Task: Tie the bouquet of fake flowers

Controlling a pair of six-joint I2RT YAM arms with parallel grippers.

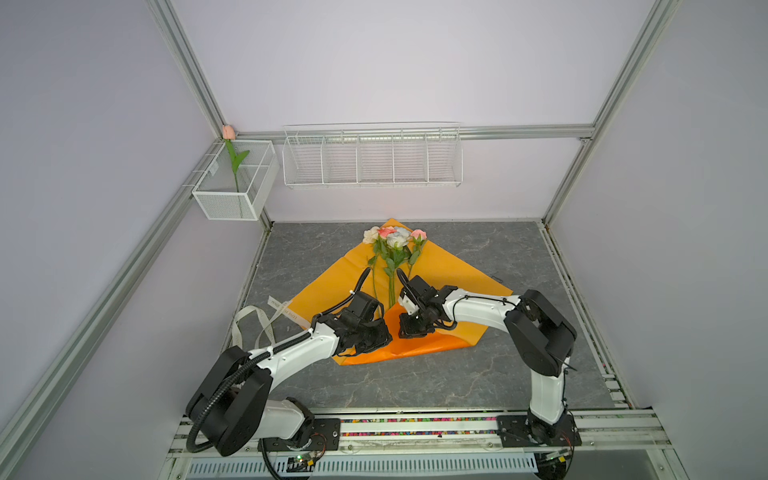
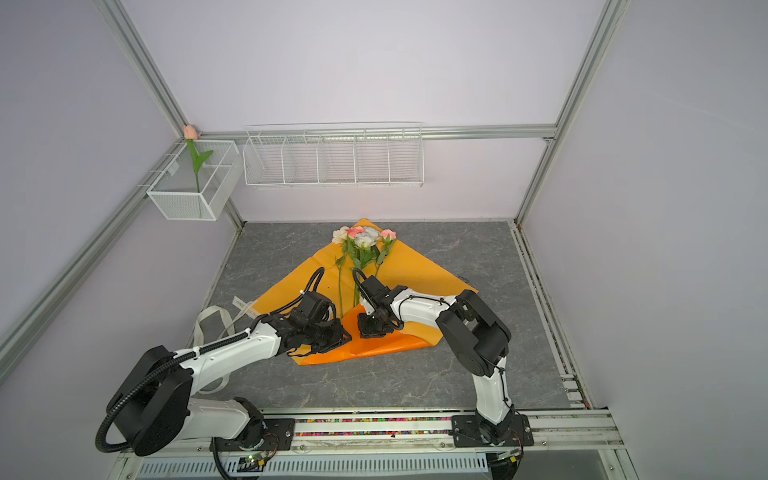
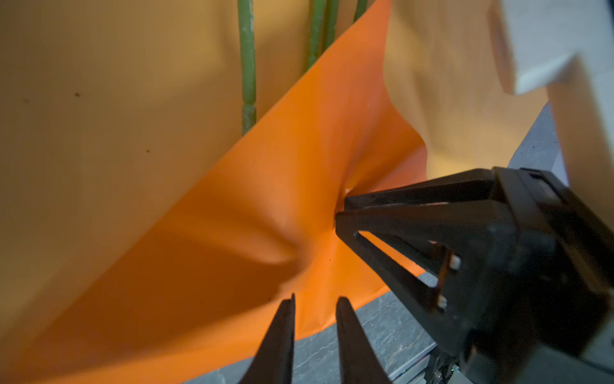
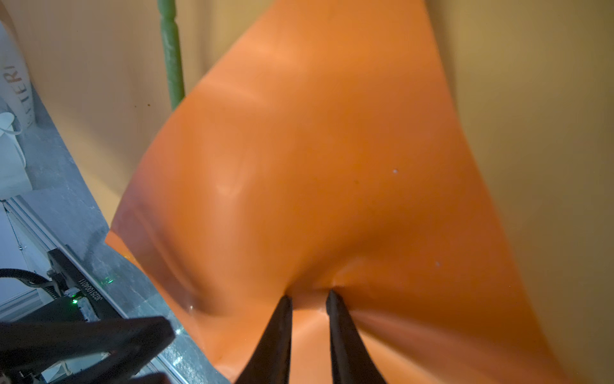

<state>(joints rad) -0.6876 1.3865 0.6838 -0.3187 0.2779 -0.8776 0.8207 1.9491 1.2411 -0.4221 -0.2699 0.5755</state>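
Note:
The bouquet of fake flowers (image 1: 392,245) (image 2: 363,241) lies on orange wrapping paper (image 1: 457,282) (image 2: 415,270), blooms toward the back wall. The paper's near corner is folded up as a brighter orange flap (image 1: 432,345) (image 3: 265,199) (image 4: 332,166) over the green stems (image 3: 247,66) (image 4: 172,66). My left gripper (image 1: 386,337) (image 2: 347,336) (image 3: 315,299) is at the flap's fold edge, jaws a narrow gap apart. My right gripper (image 1: 405,334) (image 2: 365,332) (image 4: 307,294) faces it, jaws also slightly apart. Its tips press a dent into the flap. No paper shows clamped in either.
A pale printed ribbon (image 1: 266,320) (image 2: 216,320) lies looped on the grey table left of the paper. A single pink tulip (image 1: 228,133) stands in a white mesh basket (image 1: 232,195) on the left wall. A white wire rack (image 1: 374,158) hangs on the back wall.

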